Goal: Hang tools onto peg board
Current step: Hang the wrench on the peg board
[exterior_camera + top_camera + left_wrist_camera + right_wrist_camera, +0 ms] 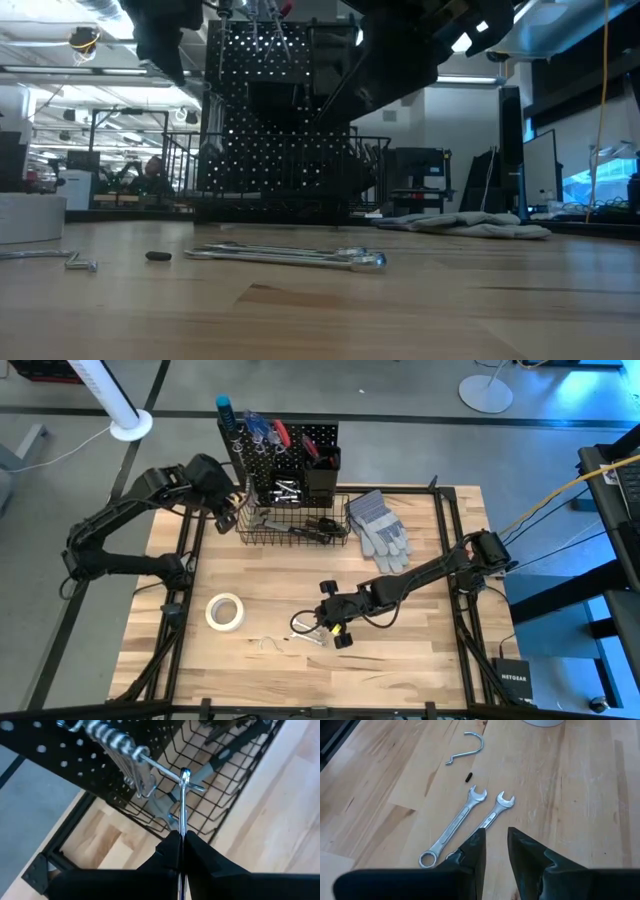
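the left gripper [181, 840] was up at the peg board [300, 440], its jaws clamped together on one thin silver wrench [183, 800] whose ring end sat at a silver hook [160, 766] already carrying several hung wrenches. the right gripper [495, 845] hovered low over the counter [420, 650], jaws slightly apart and holding nothing, above two combination wrenches [452, 827] lying side by side. one loose hook [467, 747], one tape roll [225, 611] and two grey gloves [380, 528] lay nearby.
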Robot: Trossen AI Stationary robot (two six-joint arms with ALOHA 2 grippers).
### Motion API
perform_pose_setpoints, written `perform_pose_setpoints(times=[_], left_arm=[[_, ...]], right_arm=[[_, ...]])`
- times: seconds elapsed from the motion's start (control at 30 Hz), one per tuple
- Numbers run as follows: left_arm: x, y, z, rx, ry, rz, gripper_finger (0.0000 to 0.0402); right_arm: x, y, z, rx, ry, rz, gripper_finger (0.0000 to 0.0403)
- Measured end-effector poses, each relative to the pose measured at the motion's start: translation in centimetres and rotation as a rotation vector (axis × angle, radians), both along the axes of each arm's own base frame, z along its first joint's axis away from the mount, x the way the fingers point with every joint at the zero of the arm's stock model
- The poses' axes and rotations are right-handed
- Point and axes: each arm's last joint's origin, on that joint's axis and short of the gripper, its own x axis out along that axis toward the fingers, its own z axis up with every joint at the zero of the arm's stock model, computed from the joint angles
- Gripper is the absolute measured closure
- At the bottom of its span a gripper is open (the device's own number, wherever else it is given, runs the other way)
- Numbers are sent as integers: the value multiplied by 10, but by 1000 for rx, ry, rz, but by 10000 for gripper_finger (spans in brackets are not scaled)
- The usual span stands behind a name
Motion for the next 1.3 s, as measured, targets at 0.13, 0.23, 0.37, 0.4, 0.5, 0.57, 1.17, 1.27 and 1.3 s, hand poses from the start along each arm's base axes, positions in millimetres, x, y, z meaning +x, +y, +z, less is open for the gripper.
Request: perform_pose_setpoints(times=[0.13,0.23,0.37,0.4,0.5,0.57,1.17,1.27,1.3], left_arm=[[1,4,1,11,-38,37,394],[5,7,-4,19,-77,62,391],[12,12,-20,31,-101,70,393],[13,13,-24,36,-108,70,393],[16,16,-32,50,-131,73,387],[19,18,-37,63,-155,78,384],[22,20,-66,34,-149,101,326],[19,18,-63,25,-114,84,297],[18,17,-60,19,-104,82,290]], right_arm=[[0,0,0,-5,-1,-4,318],[0,0,0,-8,-1,-6,318],[0,0,0,-8,-1,-7,318],[0,0,0,-8,-1,-7,318],[0,0,0,-8,-1,-7,318],[0,0,0,-8,-1,-7,318],[0,0,0,-8,-1,-7,318],[0,0,0,-8,-1,-8,318],[0,0,0,-8,-1,-7,318]])
